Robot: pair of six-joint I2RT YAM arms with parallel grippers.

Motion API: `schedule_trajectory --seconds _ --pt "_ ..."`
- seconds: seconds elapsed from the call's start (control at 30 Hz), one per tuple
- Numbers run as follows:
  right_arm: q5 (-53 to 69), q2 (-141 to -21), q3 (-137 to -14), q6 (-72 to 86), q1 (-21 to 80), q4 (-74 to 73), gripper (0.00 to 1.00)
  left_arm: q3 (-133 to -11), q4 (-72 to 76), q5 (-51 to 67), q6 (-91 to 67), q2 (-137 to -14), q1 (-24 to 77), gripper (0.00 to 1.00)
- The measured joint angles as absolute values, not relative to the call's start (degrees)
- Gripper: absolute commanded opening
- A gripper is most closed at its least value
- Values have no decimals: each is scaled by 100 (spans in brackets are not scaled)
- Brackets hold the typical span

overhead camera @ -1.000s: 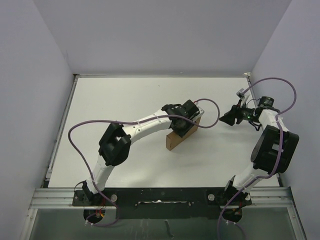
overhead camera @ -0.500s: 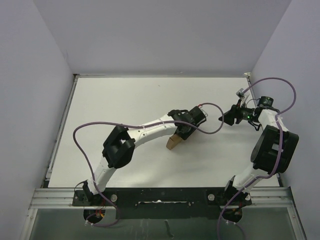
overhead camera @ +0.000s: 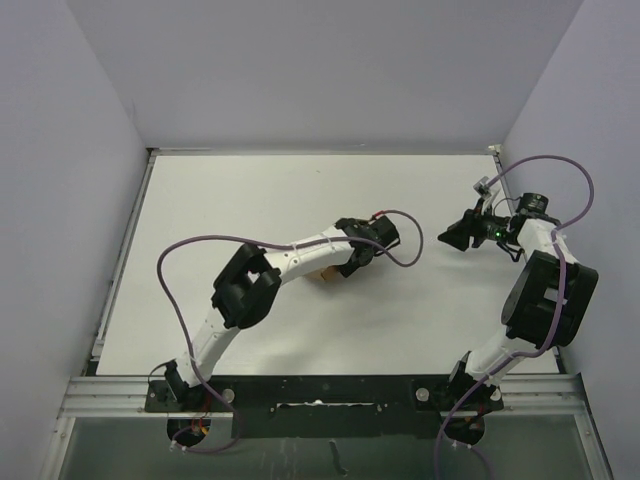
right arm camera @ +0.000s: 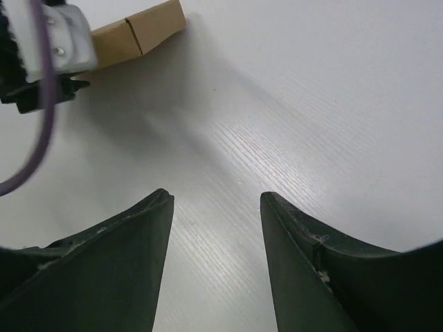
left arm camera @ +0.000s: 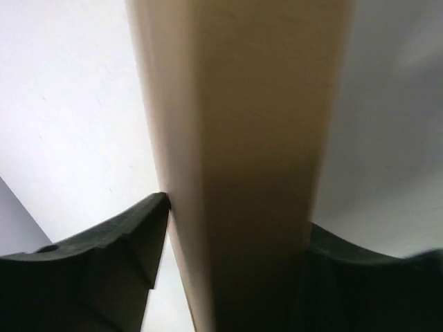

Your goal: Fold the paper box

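Observation:
The paper box (left arm camera: 242, 138) is a folded brown cardboard block that fills the middle of the left wrist view. It stands between the fingers of my left gripper (left arm camera: 235, 221), which touch it on both sides. From above, only a small brown corner of the box (overhead camera: 323, 273) shows under the left arm, with the left gripper (overhead camera: 342, 264) over it. In the right wrist view the box (right arm camera: 138, 34) lies at the top left, partly behind the left wrist. My right gripper (right arm camera: 217, 197) is open over bare table, well to the right of the box (overhead camera: 447, 238).
The white table (overhead camera: 250, 200) is closed in by grey walls on the left, back and right. A purple cable (overhead camera: 400, 240) loops from the left wrist towards the right gripper. The metal base rail (overhead camera: 320, 395) runs along the near edge.
The left gripper has moved left and slightly farther back with the box, which now lies mostly hidden under the arm. The right arm has barely moved.

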State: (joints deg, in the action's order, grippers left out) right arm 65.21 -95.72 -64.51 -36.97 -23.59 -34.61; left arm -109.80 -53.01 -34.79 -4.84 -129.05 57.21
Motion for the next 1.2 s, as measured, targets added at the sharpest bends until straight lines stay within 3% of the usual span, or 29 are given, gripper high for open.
schedule_trajectory --seconds 0.1,0.47,0.7,0.83,0.97,1.03,1.1,1.2 --pt "6523 -9572 -6451 -3699 -2359 -3461 54 -10816 -5551 -3557 -377 -13135 5561 97" --pt "6560 -9572 -6449 -3701 -2370 -3470 54 -10787 -5765 -3747 -209 -13231 5754 98" --pt "6576 -9572 -6449 -3839 -2359 -3623 52 -9854 -4978 -2303 -318 -12433 5787 97" --pt "6648 -9572 -6453 -4042 -2255 -3922 30 -8772 -4112 -937 -631 -11389 5057 78" --pt "6608 -9572 -6514 -4174 -1796 -4276 1 -7706 -2840 703 -1299 -10296 3223 37" --pt "6534 -9572 -6567 -4163 -1409 -4383 0 -7380 -2261 1315 -1660 -10066 2209 24" --pt "6431 -9577 -6595 -4071 -993 -4427 0 -7203 -1863 1728 -1946 -10049 1433 19" --pt "6099 -9638 -6637 -3771 -80 -4394 0 -7146 -1793 2088 -2106 -10134 1048 15"
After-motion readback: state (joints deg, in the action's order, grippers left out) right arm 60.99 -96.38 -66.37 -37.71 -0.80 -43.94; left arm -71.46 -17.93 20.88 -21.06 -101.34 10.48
